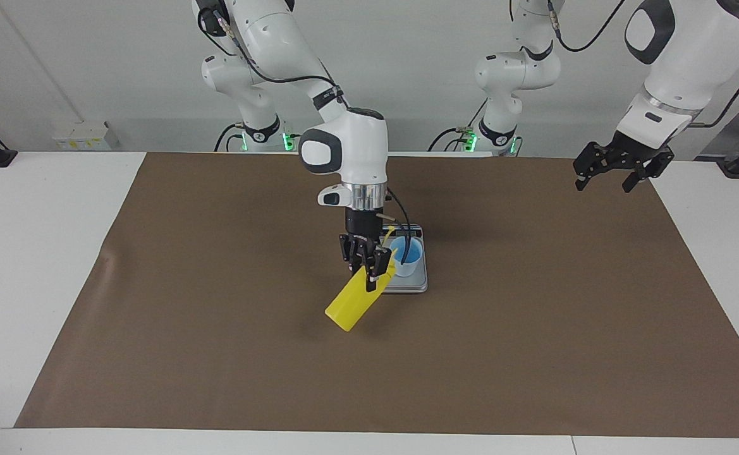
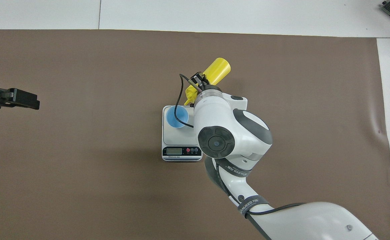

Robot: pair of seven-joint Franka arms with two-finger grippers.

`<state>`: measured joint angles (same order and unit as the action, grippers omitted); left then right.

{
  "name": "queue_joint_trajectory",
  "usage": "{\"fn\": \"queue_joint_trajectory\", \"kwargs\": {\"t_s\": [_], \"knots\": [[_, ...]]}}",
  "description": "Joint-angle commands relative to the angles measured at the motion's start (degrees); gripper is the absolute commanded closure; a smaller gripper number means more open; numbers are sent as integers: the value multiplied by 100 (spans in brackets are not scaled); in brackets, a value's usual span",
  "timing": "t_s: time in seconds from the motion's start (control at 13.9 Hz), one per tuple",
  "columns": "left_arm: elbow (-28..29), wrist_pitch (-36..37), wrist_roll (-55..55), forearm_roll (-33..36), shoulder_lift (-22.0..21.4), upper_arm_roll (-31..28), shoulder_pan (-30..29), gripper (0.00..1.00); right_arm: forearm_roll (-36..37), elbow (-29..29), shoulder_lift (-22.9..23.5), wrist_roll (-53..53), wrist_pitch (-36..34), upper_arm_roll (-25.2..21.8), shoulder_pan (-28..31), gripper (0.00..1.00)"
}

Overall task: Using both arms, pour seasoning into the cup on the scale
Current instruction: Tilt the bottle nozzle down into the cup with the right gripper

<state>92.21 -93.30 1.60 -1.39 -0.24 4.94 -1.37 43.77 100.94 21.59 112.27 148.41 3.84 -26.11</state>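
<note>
The yellow seasoning bottle (image 1: 351, 304) is tilted, base lower and away from the robots, nozzle still above the rim of the light-blue cup (image 1: 407, 256). My right gripper (image 1: 369, 265) is shut on the bottle's upper part, over the scale's edge. The cup stands on the silver-grey scale (image 1: 415, 285) in the middle of the table. In the overhead view the bottle (image 2: 217, 70) shows past the right wrist, the cup (image 2: 177, 116) is on the scale (image 2: 171, 136), and the right gripper (image 2: 200, 80) partly shows. My left gripper (image 1: 619, 165) is open and empty, raised over the mat's edge at the left arm's end (image 2: 14, 98).
A brown mat (image 1: 217, 328) covers most of the white table (image 1: 28, 253). The scale's dark display strip (image 2: 181, 151) faces the robots. A black cable (image 2: 180, 100) loops from the right wrist over the cup.
</note>
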Motion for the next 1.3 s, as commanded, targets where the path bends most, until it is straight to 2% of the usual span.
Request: {"fn": "queue_joint_trajectory", "kwargs": {"t_s": [0.0, 0.14, 0.43, 0.72, 1.01, 1.22], "knots": [[104, 75, 7, 69, -143, 51, -82, 0, 780, -215, 170, 374, -206, -6, -130, 100], [104, 75, 7, 69, -135, 51, -82, 0, 1027, -233, 249, 392, -303, -6, -192, 100], [104, 75, 7, 69, -134, 42, -82, 0, 1046, -567, 451, 401, -550, 3, -306, 100], [104, 75, 7, 69, -143, 42, -82, 0, 1116, -576, 443, 410, -699, 3, -342, 100], [104, 75, 7, 60, -134, 51, -82, 0, 1634, -576, 443, 515, -866, 3, -421, 100], [104, 75, 7, 60, -135, 51, -82, 0, 1600, -576, 443, 524, -857, 21, -430, 100]]}}
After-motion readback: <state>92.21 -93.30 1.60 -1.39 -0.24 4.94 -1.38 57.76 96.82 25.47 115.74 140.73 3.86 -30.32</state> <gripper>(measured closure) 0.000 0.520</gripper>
